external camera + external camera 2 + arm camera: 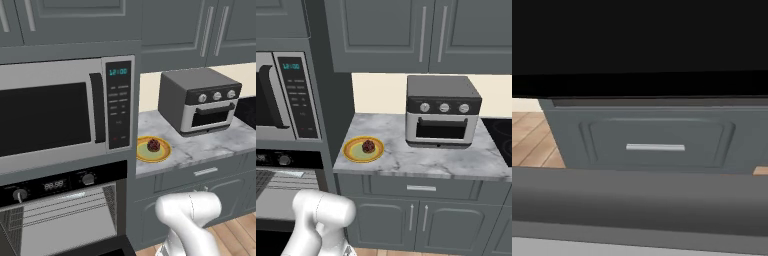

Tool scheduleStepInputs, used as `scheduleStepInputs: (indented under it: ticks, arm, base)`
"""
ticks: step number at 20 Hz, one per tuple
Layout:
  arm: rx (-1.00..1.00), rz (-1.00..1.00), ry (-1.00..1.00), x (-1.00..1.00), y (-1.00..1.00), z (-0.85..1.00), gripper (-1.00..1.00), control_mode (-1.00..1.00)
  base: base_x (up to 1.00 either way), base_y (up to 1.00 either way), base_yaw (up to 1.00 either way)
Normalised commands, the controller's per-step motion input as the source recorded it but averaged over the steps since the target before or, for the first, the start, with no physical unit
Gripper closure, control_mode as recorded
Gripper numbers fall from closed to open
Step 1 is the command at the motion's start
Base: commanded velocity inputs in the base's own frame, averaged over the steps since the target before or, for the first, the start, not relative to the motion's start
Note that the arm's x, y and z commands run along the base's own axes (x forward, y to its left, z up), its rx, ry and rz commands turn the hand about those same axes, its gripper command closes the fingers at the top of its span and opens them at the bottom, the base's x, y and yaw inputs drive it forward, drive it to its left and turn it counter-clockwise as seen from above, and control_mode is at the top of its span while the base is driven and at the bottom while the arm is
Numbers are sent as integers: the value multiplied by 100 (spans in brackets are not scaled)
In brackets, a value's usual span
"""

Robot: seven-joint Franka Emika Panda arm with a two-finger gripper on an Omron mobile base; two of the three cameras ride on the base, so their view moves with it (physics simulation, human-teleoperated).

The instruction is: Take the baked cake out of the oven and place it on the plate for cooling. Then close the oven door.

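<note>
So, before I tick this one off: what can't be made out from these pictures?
- Oven door: cut off by the left base view's bottom edge, so how far it hangs open is unclear.
- Oven interior: cut by the right base view's left edge and hidden behind the arm.
- Cake on the plate: too small to show surface detail.
- Microwave keypad labels: too small to read.

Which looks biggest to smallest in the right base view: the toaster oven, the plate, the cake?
1. Toaster oven, by far the largest.
2. Plate, much smaller; it sits slightly nearer the camera, which doesn't change the order.
3. Cake, smallest, sitting on the plate.
</note>
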Motion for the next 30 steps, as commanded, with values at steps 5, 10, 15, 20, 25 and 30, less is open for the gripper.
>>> scheduleStepInputs:
  ticks: [5, 10, 15, 20, 25, 30]
  arm:
    - [2, 0, -15, 65, 10, 11, -100, -100]
    - [2, 0, -14, 69, 10, 15, -100, -100]
    - [3, 0, -8, 74, 11, 19, -100, -100]
    - [5, 0, 0, 75, 9, 18, -100, -100]
    - [7, 0, 0, 82, 10, 21, -100, -100]
    - [11, 0, -2, 85, 13, 25, -100, -100]
  base:
    - [0, 0, 0]
    - [0, 0, 0]
    - [0, 0, 0]
    - [0, 0, 0]
    - [0, 0, 0]
    - [0, 0, 0]
